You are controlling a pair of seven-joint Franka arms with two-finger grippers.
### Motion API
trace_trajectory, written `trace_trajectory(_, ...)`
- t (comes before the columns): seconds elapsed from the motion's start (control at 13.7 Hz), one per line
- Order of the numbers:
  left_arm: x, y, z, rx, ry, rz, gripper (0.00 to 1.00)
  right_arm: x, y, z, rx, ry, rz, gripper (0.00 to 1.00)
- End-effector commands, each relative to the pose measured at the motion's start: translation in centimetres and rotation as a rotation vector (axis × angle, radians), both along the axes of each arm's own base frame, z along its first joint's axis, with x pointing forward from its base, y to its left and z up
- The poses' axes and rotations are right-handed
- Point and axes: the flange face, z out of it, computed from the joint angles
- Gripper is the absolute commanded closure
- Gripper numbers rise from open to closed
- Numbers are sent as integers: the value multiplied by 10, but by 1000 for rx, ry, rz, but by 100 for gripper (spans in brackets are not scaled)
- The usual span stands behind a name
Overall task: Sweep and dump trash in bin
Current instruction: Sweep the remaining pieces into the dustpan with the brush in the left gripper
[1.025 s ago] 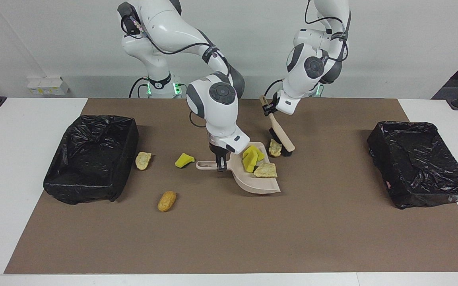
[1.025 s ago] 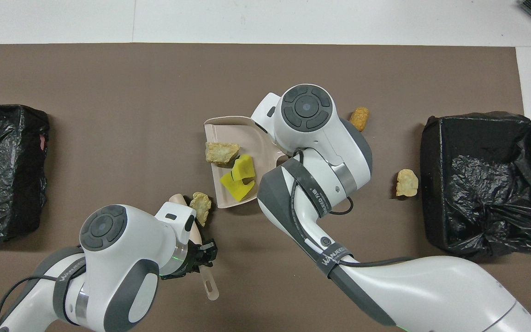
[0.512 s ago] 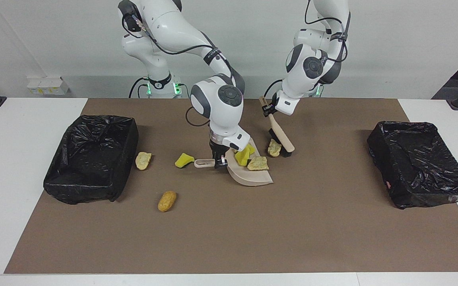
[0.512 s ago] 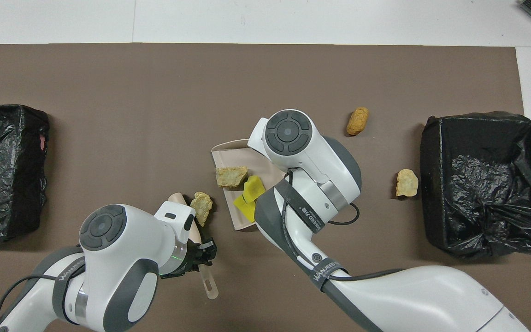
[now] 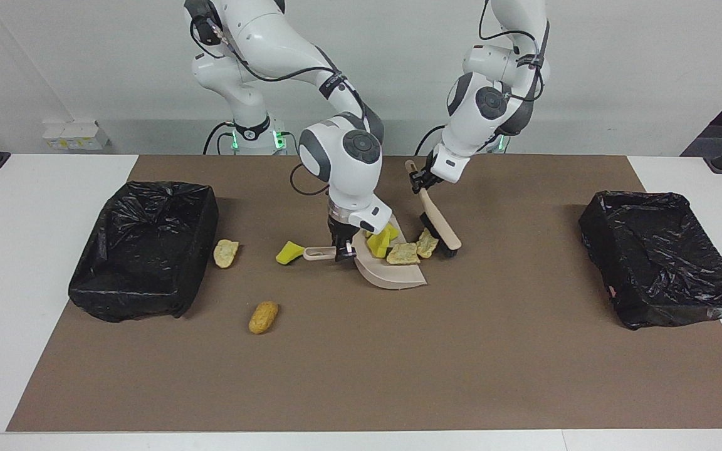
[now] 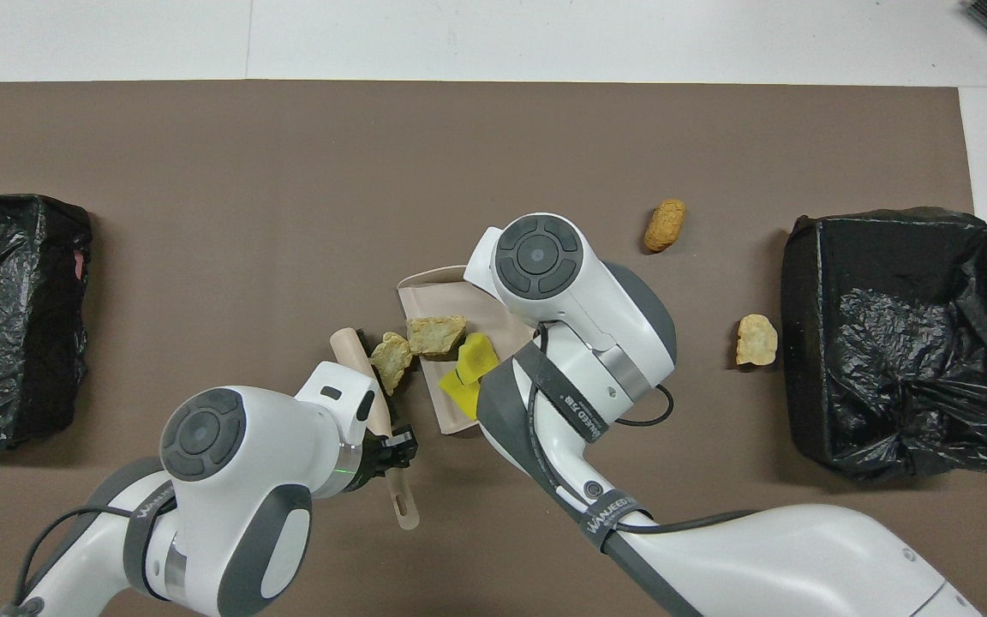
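Sweeping scraps into my dustpan (image 5: pixel 392 275), both grippers clenched.
Right gripper (image 5: pixel 343 250) grips dustpan handle; left gripper (image 5: pixel 419 183) grips brush (image 5: pixel 439 222). Trash (image 5: pixel 403 253): some in dustpan, one piece at its rim against brush, three toward the right arm's bin (image 5: pixel 145 247).

Six trash scraps (image 5: pixel 263 317), two bins (image 5: pixel 148 247), one dustpan (image 5: pixel 392 275), one brush (image 5: pixel 439 222).

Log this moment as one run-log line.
left gripper: shut on brush | right gripper: shut on dustpan | beige scrap: at dustpan mouth
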Motion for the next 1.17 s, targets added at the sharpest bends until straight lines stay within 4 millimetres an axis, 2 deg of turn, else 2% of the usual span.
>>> trace_trajectory(0.0,0,-30,-13,-12,-37,-63,100,-6,-5,3,-11,-11,19,100)
trace_trajectory(0.22,11,-43,-5,-36,-61,-69,100,-6,-6,3,-9,-8,12,100)
trace_trajectory(0.37,7,-56,-2,-48,-76,-112,100,-6,-8,2,-9,-3,6,100)
trace_trajectory(0.73,4,-53,-3,-41,-43,-127,100,0,-19,10,-2,-10,-5,100)
trace_trajectory(0.95,1,-51,-1,-3,53,-64,100,16,-57,38,81,1,-28,100)
trace_trajectory(1.1,7,-50,12,5,85,-79,100,27,-92,56,120,5,-26,100)
